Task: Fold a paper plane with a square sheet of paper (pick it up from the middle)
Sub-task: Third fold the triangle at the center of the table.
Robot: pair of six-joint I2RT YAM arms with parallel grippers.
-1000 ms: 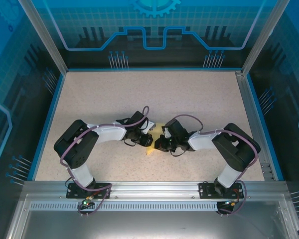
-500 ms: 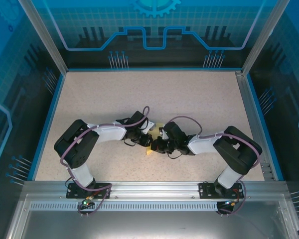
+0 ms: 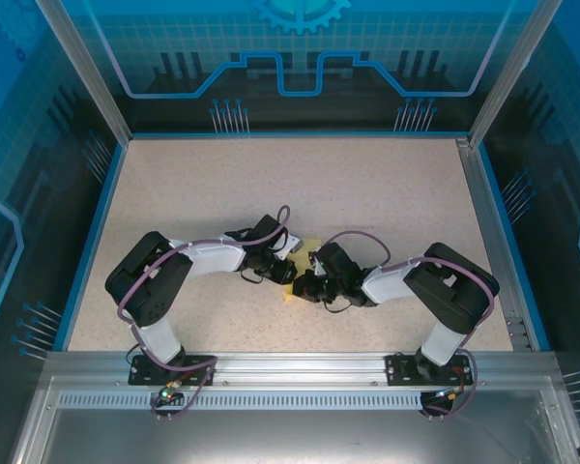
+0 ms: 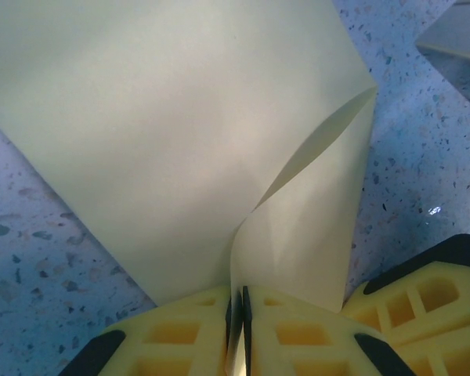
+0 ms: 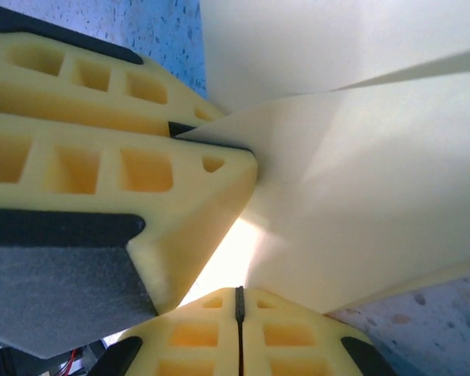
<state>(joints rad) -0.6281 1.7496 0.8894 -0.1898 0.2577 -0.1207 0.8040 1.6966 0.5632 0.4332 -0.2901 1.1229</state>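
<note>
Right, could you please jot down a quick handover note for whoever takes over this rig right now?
Left gripper: part open on the yellow sheet, pinching it at a crease.
Right gripper: shut, close against the sheet beside the left gripper; whether it pinches paper I cannot tell.
Sheet: in the middle of the table, between both grippers, one flap curling up.
Done: sheet gripped, creasing begun.
To do: no plane shape yet; folds remain.

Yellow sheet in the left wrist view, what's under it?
Speckled tabletop shows around the yellow sheet; what lies directly beneath is covered. The left gripper pinches its near fold.
</note>
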